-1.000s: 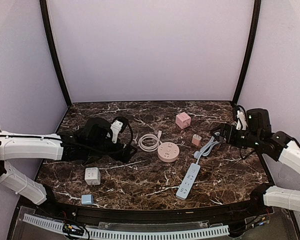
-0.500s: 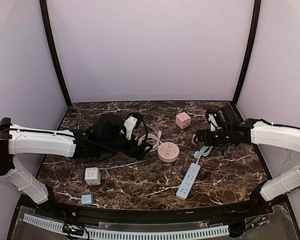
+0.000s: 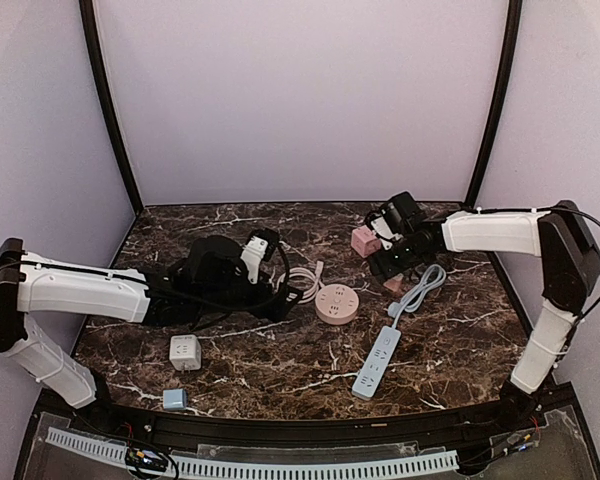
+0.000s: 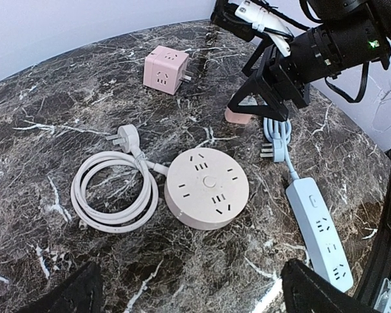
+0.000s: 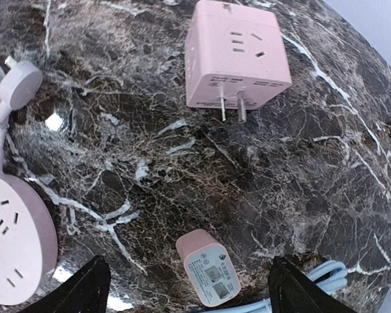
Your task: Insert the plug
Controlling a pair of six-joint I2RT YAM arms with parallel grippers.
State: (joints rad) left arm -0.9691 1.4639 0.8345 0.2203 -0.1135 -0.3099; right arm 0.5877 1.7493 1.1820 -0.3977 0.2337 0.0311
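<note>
A small pink charger plug (image 5: 208,267) lies on the marble table between my right gripper's (image 5: 192,290) open fingers, untouched; it also shows in the top view (image 3: 392,283). The right gripper (image 3: 385,263) hovers over it. A round pink socket (image 4: 206,196) sits mid-table (image 3: 337,302) with a coiled white cable (image 4: 114,192) and its plug (image 4: 125,138) on its left. My left gripper (image 4: 192,293) is open and empty, just short of the round socket (image 5: 13,248).
A pink cube adapter (image 3: 366,240) with prongs lies at the back (image 5: 236,53). A light blue power strip (image 3: 377,362) and its bundled cord (image 4: 277,134) lie right of centre. A white cube (image 3: 185,352) and a small blue charger (image 3: 174,399) sit front left.
My right arm has swung left from the table's right side to above the small pink charger. My left arm has reached right toward the round socket.
</note>
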